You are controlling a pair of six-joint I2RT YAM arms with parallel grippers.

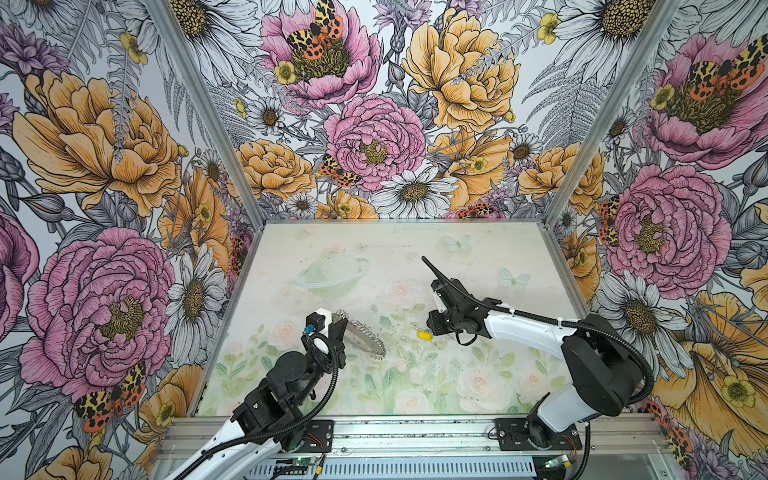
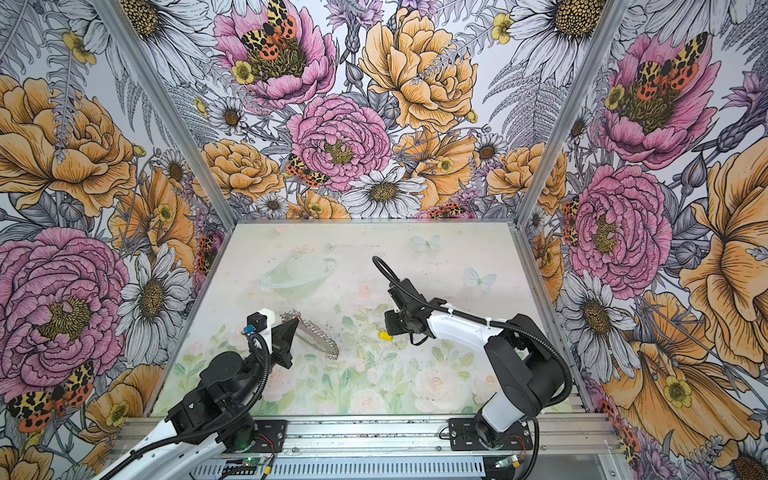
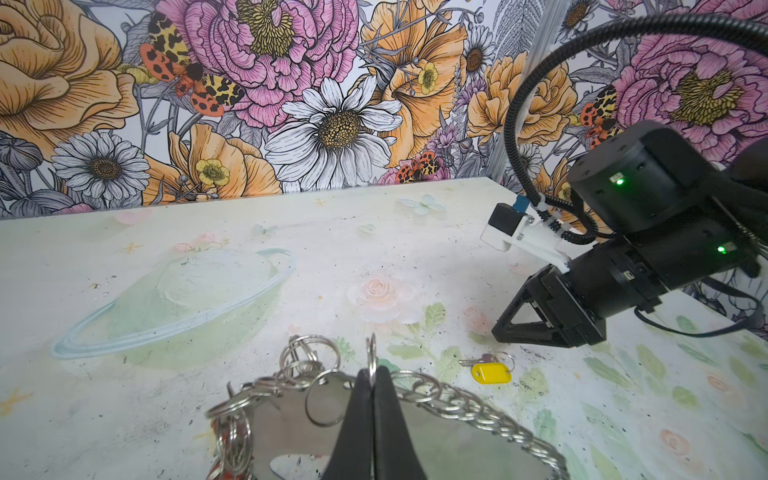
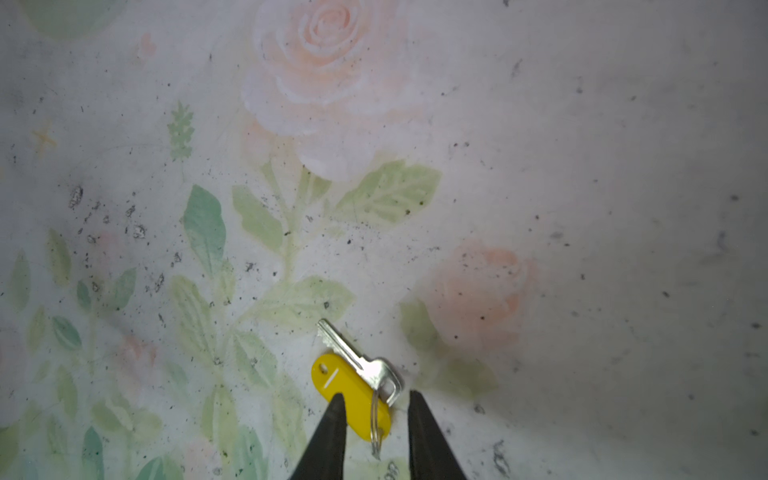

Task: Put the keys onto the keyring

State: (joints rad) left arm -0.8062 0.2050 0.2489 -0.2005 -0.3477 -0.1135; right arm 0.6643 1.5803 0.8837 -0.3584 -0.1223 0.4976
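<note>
The keyring is a flat grey metal hoop fringed with small split rings, held tilted above the mat. My left gripper is shut on one split ring at its edge, seen edge-on between the fingers. Something red hangs among the rings. One of the keys, silver with a yellow tag, lies on the mat to the right of the keyring. My right gripper hovers low over it, open, a finger on each side of the tag and its small ring.
The floral mat is boxed in by flower-printed walls at the back and both sides. A metal rail carrying both arm bases runs along the front. The right arm's cable loops up behind its wrist.
</note>
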